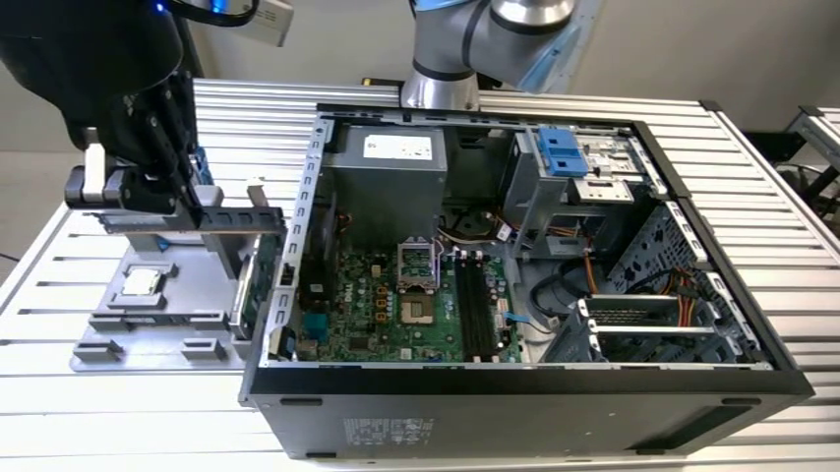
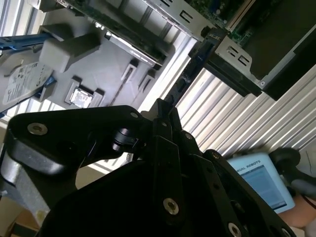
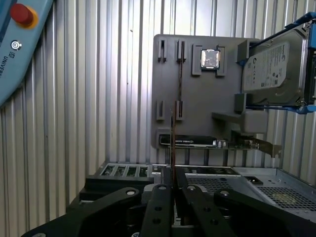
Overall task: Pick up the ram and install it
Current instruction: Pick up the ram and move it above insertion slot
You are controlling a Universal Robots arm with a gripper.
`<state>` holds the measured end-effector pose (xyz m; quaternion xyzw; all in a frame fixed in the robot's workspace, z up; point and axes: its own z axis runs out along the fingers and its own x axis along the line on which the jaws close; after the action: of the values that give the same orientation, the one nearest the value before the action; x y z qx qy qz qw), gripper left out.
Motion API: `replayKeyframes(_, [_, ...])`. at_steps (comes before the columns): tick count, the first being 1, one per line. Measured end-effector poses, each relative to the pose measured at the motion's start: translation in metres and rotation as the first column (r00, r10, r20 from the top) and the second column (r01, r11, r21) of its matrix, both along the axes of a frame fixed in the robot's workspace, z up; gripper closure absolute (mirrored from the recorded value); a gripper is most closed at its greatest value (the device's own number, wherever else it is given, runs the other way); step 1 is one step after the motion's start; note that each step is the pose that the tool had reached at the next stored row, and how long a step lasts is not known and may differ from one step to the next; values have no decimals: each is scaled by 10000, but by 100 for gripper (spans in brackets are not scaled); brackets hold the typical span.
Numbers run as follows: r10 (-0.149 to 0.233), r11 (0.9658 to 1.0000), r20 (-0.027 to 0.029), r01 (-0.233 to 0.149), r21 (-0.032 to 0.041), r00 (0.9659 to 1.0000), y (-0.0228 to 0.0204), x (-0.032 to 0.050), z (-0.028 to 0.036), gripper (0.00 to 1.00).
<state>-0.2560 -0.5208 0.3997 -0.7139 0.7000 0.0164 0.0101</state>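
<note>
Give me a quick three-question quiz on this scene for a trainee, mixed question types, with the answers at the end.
1. What is the gripper shut on?
2. True or false: the computer case has its side panel on.
3. On the grey tray, what stands beside the processor chip? A a hard drive with blue rails; B a fan; C a keyboard.
Key: 1 the ram, a thin stick seen edge-on in both wrist views. 2 false, the case lies open with the motherboard showing. 3 A.
</note>
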Motion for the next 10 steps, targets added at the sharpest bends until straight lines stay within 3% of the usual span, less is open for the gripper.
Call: replayKeyframes(10, [0,10000,1,0,1,10000,0,118,-1,100])
